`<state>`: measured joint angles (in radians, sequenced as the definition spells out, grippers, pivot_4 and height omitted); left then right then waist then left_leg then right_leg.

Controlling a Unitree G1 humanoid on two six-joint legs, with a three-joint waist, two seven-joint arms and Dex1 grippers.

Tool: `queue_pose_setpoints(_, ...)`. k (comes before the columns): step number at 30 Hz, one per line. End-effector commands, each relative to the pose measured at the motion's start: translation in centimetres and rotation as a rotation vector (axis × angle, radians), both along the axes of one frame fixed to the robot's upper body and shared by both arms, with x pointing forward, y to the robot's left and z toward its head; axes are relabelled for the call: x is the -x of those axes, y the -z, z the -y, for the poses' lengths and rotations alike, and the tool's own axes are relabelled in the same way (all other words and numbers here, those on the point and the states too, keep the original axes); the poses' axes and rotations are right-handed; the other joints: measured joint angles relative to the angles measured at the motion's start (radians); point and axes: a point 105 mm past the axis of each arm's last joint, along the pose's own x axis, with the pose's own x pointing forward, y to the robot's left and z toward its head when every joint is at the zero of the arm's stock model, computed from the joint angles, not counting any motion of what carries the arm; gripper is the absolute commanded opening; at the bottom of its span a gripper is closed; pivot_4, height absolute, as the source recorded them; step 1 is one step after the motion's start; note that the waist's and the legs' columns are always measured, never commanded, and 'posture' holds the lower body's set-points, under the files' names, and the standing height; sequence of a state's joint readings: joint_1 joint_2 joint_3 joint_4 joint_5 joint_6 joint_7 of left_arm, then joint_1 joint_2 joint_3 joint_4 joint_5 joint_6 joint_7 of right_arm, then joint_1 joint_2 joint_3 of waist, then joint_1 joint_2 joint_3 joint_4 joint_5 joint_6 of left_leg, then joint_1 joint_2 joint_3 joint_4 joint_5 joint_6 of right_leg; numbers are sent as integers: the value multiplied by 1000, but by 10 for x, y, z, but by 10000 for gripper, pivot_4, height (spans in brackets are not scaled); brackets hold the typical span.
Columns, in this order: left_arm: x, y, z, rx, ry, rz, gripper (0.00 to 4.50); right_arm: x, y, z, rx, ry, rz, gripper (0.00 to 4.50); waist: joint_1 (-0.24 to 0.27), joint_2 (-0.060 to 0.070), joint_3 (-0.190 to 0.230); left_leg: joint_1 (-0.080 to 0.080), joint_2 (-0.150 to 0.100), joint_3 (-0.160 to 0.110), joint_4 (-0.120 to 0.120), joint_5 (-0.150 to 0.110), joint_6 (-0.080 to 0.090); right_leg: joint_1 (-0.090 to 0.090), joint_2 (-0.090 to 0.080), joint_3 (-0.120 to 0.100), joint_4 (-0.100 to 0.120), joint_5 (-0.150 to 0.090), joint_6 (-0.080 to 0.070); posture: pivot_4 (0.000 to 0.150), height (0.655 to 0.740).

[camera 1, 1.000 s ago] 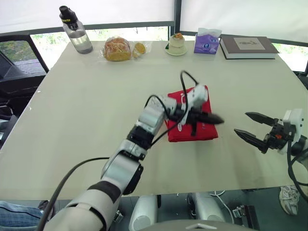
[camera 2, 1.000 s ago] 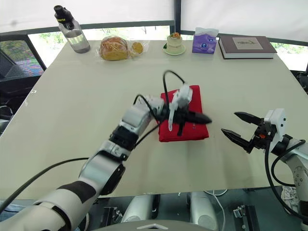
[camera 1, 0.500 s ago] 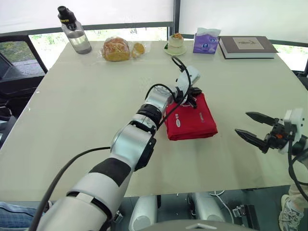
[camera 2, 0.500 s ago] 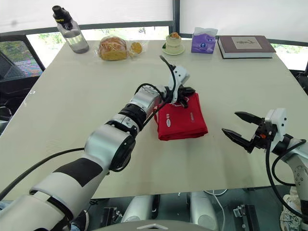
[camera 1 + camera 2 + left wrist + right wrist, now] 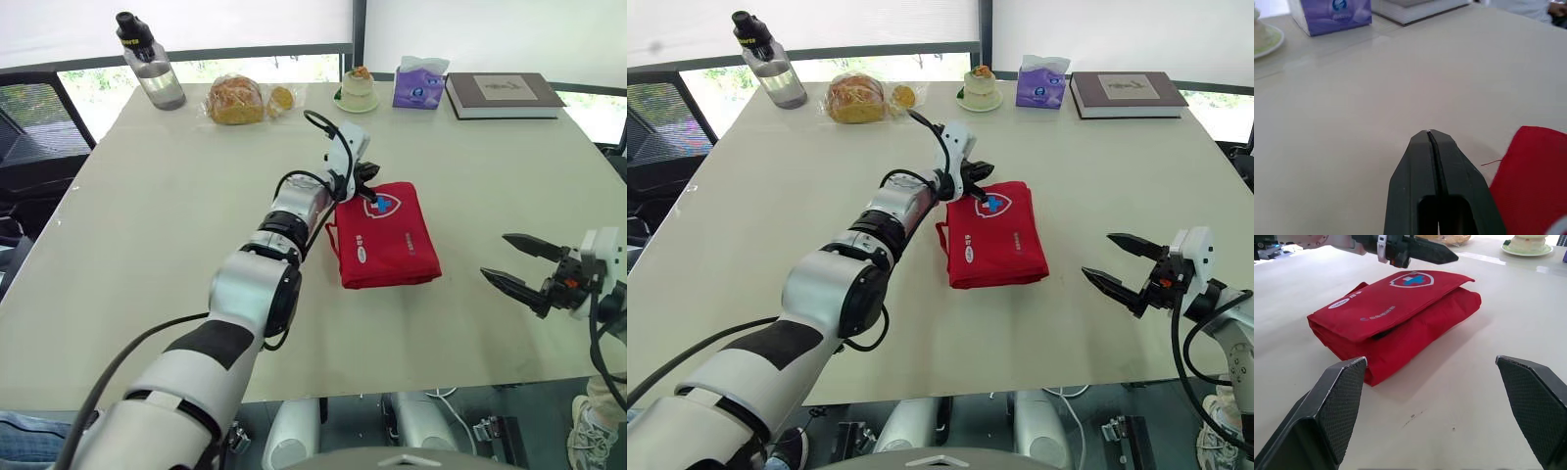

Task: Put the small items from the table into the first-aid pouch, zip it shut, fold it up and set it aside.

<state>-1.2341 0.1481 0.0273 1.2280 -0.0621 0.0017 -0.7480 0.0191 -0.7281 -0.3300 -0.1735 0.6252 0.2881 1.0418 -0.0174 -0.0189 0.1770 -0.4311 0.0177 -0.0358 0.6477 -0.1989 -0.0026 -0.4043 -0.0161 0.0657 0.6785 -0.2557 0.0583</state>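
Note:
The red first-aid pouch [image 5: 387, 235] lies folded on the table, its white and blue cross emblem facing up. My left gripper [image 5: 372, 181] is shut with nothing in it, hovering at the pouch's far left corner. In the left wrist view its closed fingertips [image 5: 1430, 136] point over bare table, with the pouch's red edge [image 5: 1533, 171] beside them. My right gripper [image 5: 495, 257] is open above the table to the right of the pouch, apart from it. In the right wrist view the pouch [image 5: 1396, 308] lies ahead between the spread fingers.
Along the far edge stand a water bottle [image 5: 147, 64], bagged bread [image 5: 238, 98], a small cake on a plate [image 5: 360, 90], a purple tissue pack [image 5: 419, 83] and a book [image 5: 505, 93]. A black chair [image 5: 29, 127] is at the table's left.
My left gripper has drawn back from over the pouch's right side to its far left corner. The pouch top now lies flat with the emblem showing. The right gripper has barely moved.

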Motion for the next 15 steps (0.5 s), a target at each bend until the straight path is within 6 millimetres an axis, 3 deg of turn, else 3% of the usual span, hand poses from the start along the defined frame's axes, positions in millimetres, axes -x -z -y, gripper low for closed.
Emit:
queue_pose_setpoints(1, 7, -32, -16, 16, 94, 162, 248, -3, -13, 0, 5, 0, 30, 45000, -2, 0, 0, 0, 0, 0, 0, 0, 0, 0, 0, 0, 0, 0, 0, 1500, 7400)
queue_pose_setpoints(4, 17, -43, -50, 28, 124, 228, 248, -10, -17, -5, -12, -5, 10, 45000, -9, 0, 0, 1, 1, 0, -1, 0, 0, 0, 0, 0, 0, 0, 0, 1500, 7400)
queue_pose_setpoints(6, 27, -48, -72, 40, 141, 234, 5233, -15, -20, -9, -22, -11, -1, 45000, -19, 1, 0, 1, 1, 0, -1, 0, 0, 0, 0, 0, 0, 0, -1, 1500, 7400)
queue_pose_setpoints(11, 73, -52, -108, -10, 230, 221, 26485, -33, -22, -21, -49, -2, -61, 45000, -24, 1, 0, 0, 2, -1, -1, 0, 0, 0, 0, -1, 0, 0, -1, 1500, 7400)
queue_pose_setpoints(13, 96, -54, -114, -47, 273, 207, 32882, -42, -22, -27, -64, 14, -98, 45000, -24, 1, 0, 0, 2, -1, -1, 0, 0, 0, -1, 0, 1, 0, -1, 1500, 7400)
queue_pose_setpoints(15, 121, -52, -115, -122, 324, 188, 42615, -51, -27, -35, -123, 23, -134, 45000, -22, 0, 1, 0, 4, -1, -1, 0, 0, 0, -1, -1, 1, 0, -1, 1500, 7400)
